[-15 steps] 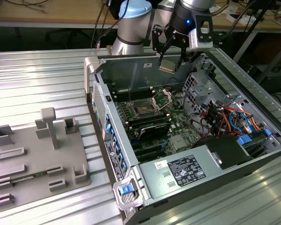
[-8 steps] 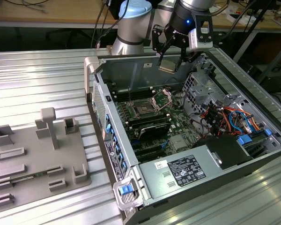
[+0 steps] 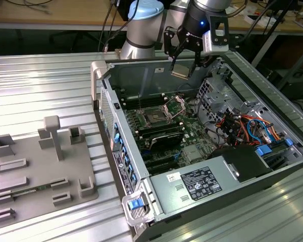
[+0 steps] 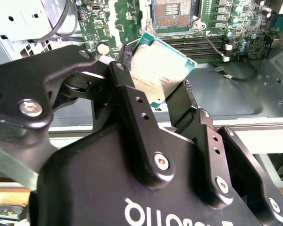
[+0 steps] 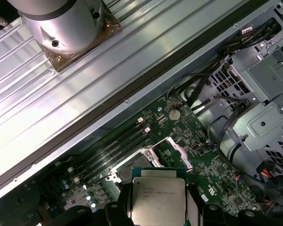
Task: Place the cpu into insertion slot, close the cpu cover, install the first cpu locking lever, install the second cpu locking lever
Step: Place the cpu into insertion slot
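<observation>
My gripper [image 3: 183, 67] hangs above the back of the open computer case, shut on the cpu [image 3: 180, 74], a small flat square chip with a silver-grey top. In the second wrist view the cpu [image 4: 159, 70] [image 5: 159, 200] sits tilted between the two black fingers [image 4: 132, 106], well above the motherboard. The insertion slot [image 3: 155, 117] [image 4: 172, 12] lies open and bare below. The cpu cover [image 3: 174, 105] [image 5: 169, 153], a shiny metal frame, stands raised on its hinge beside the slot. A thin metal lever [image 4: 211, 45] sticks out next to the slot.
A metal drive cage [image 3: 219, 93] and coloured cables [image 3: 242, 126] fill the case on the exterior view's right. The power supply [image 3: 202, 184] sits at the front. A grey fixture plate [image 3: 35, 171] lies on the table at the exterior view's left. Memory slots [image 5: 115, 148] flank the socket.
</observation>
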